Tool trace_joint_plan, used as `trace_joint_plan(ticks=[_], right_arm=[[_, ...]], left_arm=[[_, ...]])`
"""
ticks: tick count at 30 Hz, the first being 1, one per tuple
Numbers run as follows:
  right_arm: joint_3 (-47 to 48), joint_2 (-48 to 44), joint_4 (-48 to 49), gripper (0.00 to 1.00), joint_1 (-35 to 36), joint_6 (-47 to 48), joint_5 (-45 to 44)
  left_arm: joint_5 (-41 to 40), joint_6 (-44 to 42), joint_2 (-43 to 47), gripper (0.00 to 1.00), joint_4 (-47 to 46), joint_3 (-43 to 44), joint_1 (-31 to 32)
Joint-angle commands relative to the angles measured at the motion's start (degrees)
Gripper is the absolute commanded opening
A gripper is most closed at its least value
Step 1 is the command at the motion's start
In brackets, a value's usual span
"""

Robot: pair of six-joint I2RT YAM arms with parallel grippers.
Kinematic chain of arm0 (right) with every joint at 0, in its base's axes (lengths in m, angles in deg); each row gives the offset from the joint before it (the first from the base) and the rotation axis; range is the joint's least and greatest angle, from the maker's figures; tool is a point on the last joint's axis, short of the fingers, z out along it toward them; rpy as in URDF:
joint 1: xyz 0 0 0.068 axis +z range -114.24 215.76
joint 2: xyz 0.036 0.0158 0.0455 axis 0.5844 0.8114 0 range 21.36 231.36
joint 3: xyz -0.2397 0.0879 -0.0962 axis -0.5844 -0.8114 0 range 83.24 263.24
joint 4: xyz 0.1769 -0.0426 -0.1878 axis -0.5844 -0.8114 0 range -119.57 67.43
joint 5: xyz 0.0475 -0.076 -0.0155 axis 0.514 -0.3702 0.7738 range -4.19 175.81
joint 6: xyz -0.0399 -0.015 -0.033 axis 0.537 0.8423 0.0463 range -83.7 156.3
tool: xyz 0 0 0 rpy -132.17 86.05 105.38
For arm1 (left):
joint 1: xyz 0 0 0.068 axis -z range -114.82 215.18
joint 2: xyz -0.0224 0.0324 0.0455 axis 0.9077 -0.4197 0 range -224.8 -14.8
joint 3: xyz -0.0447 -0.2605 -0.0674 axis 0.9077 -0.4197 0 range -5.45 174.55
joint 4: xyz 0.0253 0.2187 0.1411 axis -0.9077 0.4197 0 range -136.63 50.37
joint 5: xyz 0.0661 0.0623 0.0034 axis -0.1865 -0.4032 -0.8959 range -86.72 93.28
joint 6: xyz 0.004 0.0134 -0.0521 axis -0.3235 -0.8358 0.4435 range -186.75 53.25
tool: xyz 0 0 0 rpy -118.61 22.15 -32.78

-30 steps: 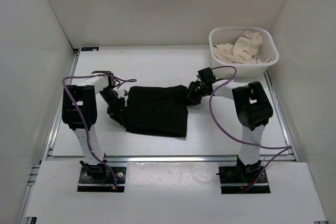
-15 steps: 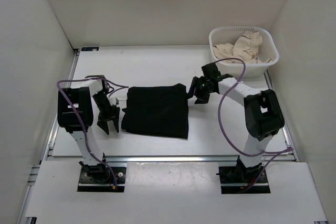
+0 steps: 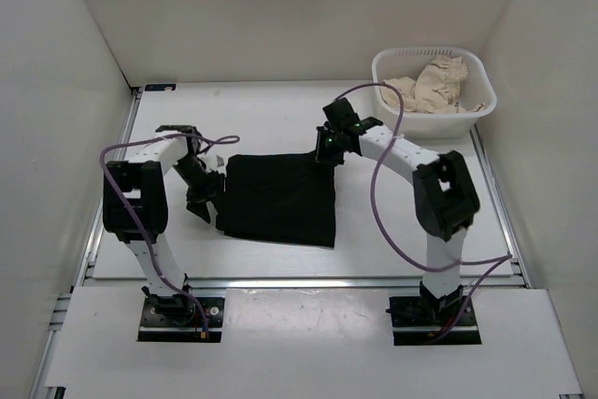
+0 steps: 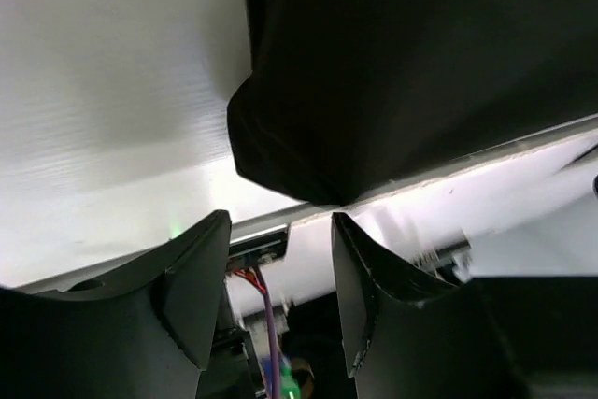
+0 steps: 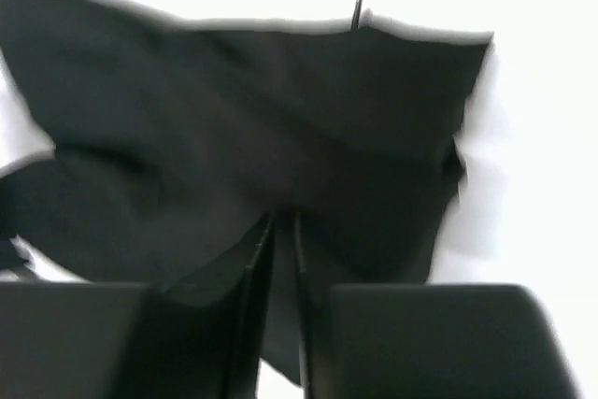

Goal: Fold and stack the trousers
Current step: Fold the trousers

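Soft black fabric trousers (image 3: pixel 280 198) lie folded square on the white table (image 3: pixel 262 119). My left gripper (image 4: pixel 278 231) gapes empty beside their left edge, ready to tidy, I reckon. My right gripper (image 5: pixel 277 231) sits nearly closed over the far corner. Pinching cloth? Can't tell.

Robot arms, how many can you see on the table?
2. The left arm stands left of the black trousers; the right arm stands right of them, reaching toward their far corner. No others seem hidden.
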Motion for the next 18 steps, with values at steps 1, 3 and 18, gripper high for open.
trace_joint_plan(ticks=[1, 3, 18], right_arm=[[6.5, 8.8, 2.0, 0.17, -0.6, -3.9, 1.2], [8.2, 12.0, 3.0, 0.11, -2.0, -6.1, 1.2], [7.5, 11.8, 12.3, 0.27, -4.9, -8.6, -2.0]], left_arm=[[3.2, -0.3, -1.2, 0.58, -3.8, -6.3, 0.0], [0.2, -0.3, -2.9, 0.58, -6.5, -10.3, 0.5], [-1.9, -0.3, -0.6, 0.56, -7.4, -13.8, 1.2]])
